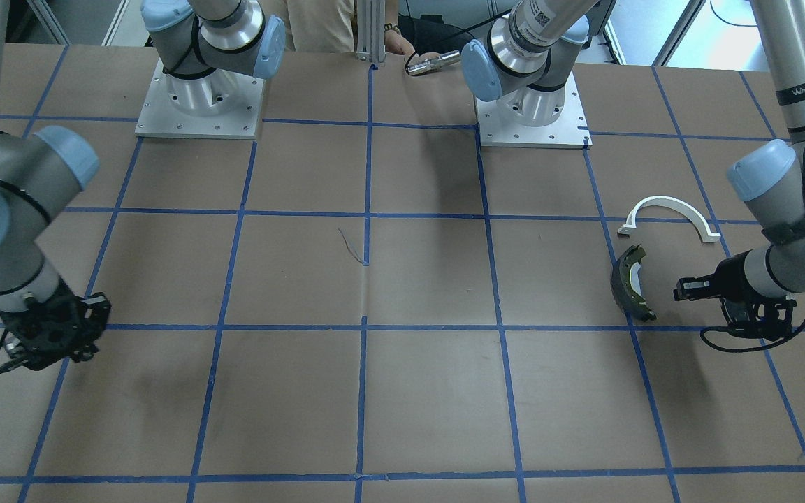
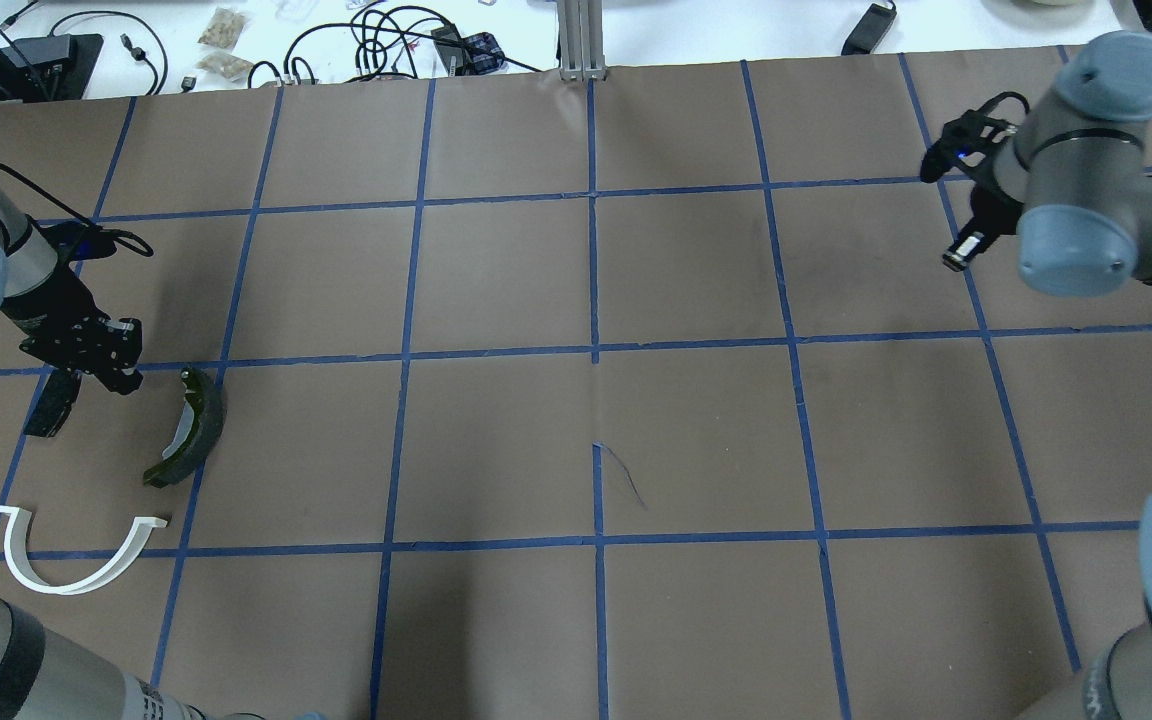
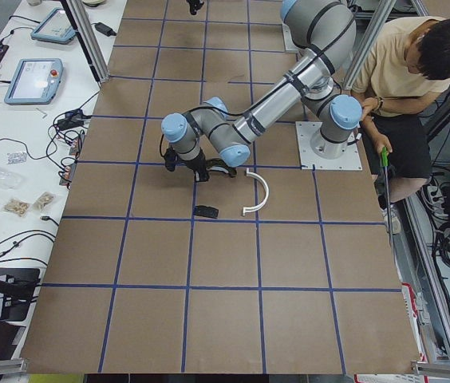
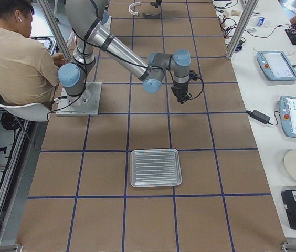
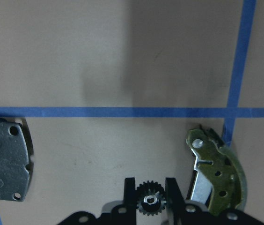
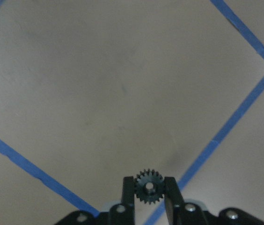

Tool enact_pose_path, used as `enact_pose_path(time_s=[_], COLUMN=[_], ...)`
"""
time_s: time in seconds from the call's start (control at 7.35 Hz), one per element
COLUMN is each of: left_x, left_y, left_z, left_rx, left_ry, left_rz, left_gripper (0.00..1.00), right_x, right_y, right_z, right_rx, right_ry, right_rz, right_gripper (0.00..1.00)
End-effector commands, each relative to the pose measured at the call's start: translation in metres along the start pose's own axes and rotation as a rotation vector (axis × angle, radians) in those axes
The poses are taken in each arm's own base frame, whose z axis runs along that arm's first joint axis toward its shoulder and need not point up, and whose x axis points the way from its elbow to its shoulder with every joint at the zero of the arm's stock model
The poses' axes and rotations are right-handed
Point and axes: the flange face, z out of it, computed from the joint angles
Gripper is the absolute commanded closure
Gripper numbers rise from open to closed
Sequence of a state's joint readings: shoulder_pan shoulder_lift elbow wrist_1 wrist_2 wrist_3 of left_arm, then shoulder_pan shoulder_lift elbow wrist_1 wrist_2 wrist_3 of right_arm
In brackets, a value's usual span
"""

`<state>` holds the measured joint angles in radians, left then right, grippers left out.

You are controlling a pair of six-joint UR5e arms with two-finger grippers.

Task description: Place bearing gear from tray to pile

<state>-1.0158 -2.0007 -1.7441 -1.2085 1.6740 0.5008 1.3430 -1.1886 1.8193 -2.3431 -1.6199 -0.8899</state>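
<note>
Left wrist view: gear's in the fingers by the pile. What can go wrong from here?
1. The left gripper pinches the bearing gear only by its teeth; it could slip or twist out.
2. The brake shoe lies close beside that gripper; lowering may nudge it.
3. The right gripper holds a second gear too; both arms converging there could clash.

My worktop (image 1: 437, 398) was covered in brown paper (image 2: 496, 440), squared off with blue tape (image 2: 593, 280). Along its far edge ran a white bench (image 2: 716, 25) carrying cables (image 2: 391, 40) and two screen pendants (image 4: 277, 65). At the near edge behind me a person (image 3: 396, 68) in a beige shirt sat.
</note>
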Motion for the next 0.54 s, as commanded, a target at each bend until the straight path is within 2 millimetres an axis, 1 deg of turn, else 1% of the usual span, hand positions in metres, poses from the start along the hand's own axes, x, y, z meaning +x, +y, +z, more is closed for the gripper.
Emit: enact_pose_path(time_s=[0.0,0.14,0.27,0.41], left_x=[0.001,0.001,0.001,0.001], left_y=[0.004,0.003,0.002,0.002], left_z=[0.012,0.014,0.018,0.018], left_rx=[-0.016,-0.021,-0.026,-0.026], left_ry=[0.009,0.01,0.012,0.012], left_rz=[-0.002,0.0,0.001,-0.001], left_gripper=[1.0,1.0,1.0,1.0], right_x=[-0.118,-0.166,-0.223,-0.262], right_y=[-0.073,-0.093,-0.114,-0.129], right_z=[-0.011,-0.015,-0.024,-0.035], right_rx=[0.002,0.005,0.026,0.037], right_ry=[-0.025,-0.048,-0.094,-0.104], right_rz=[0.207,0.305,0.39,0.448], right_gripper=[1.0,1.0,1.0,1.0])
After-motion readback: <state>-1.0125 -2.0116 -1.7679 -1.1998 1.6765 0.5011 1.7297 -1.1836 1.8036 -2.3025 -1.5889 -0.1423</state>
